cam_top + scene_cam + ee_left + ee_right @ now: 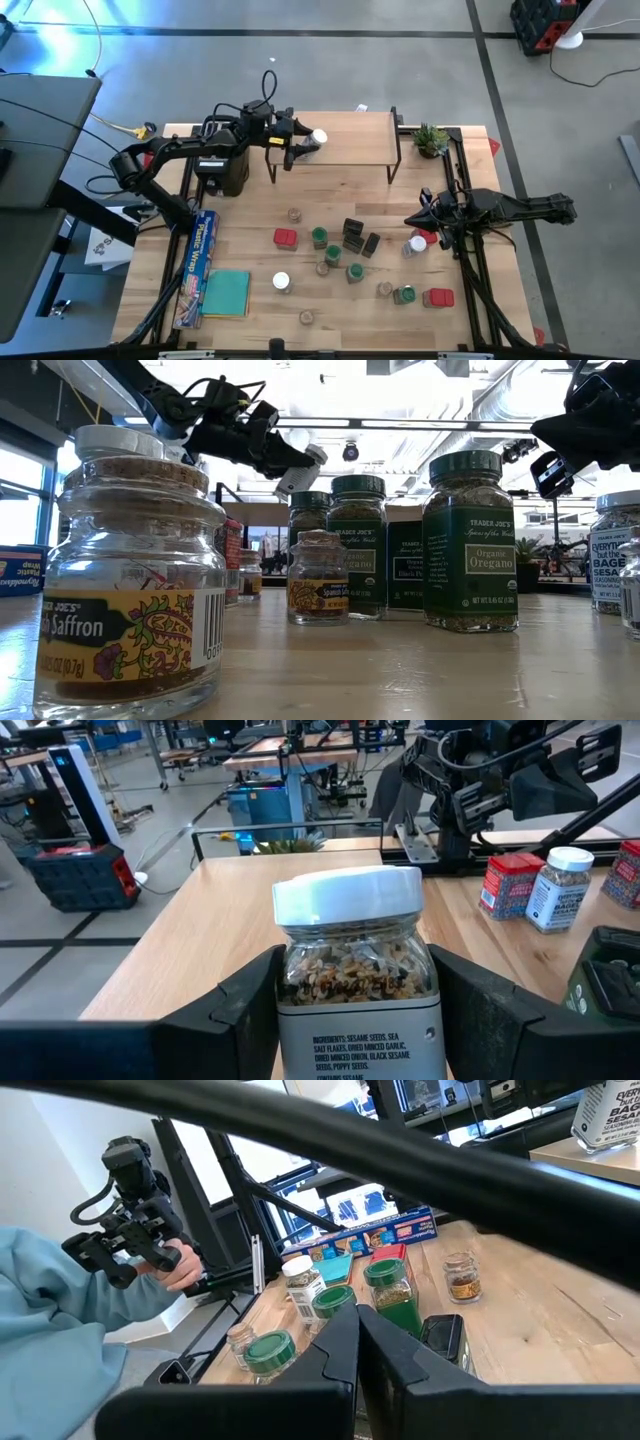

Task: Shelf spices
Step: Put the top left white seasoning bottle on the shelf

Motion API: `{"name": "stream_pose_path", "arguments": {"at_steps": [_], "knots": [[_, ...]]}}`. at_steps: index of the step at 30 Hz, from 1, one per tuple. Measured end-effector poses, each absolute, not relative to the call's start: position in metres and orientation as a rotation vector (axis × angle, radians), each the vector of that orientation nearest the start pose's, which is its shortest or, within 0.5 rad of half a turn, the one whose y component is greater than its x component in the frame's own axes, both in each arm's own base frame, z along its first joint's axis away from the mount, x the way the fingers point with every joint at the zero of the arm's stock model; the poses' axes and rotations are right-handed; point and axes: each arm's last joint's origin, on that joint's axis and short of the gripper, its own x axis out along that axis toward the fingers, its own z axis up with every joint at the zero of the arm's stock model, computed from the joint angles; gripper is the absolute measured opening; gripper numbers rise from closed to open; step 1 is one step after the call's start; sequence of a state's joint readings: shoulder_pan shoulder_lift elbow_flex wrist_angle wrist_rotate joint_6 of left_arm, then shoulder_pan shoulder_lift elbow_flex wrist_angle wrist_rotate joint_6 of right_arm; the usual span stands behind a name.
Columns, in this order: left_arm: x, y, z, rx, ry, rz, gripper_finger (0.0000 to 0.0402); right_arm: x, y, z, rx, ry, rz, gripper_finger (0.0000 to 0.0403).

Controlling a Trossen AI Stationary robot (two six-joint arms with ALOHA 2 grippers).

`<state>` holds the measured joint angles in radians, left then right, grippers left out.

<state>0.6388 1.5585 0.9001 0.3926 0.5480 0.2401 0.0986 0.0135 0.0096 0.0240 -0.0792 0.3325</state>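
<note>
The shelf stands at the table's far edge, a low wooden top on thin black legs. Over its left end my left gripper is shut on a white-lidded spice jar, which shows raised and tilted in the low view. More spices stand on the table's middle: a red tin, green-lidded jars, black boxes and a white-lidded jar. My right gripper waits shut at the right, with nothing in it. My left gripper pinches the jar's glass body just below the white lid, one finger on each side. The fingers come nearly level from the table's left. The jar leans a little, lid uppermost, above the shelf top; its bottom is out of frame.
A black toaster stands left of the shelf under my left arm. A long blue plastic wrap box and a teal cloth lie at the near left. A small plant stands right of the shelf. A person shows at the table's near side.
</note>
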Motion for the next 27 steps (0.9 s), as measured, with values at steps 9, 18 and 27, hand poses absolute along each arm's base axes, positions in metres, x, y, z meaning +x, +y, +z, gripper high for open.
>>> {"name": "stream_pose_path", "arguments": {"at_steps": [9,18,27], "knots": [[0.279,0.188,0.241,0.099,0.222,0.058,0.0207,0.097,0.012,0.168,0.332,0.009,0.18,0.0],[0.281,0.189,0.246,0.111,0.154,0.059,0.0205,0.097,0.012,0.168,0.332,0.01,0.179,0.0],[0.277,0.179,0.252,0.111,-0.094,0.159,0.0197,0.097,0.012,0.168,0.332,0.009,0.18,0.0]]}}
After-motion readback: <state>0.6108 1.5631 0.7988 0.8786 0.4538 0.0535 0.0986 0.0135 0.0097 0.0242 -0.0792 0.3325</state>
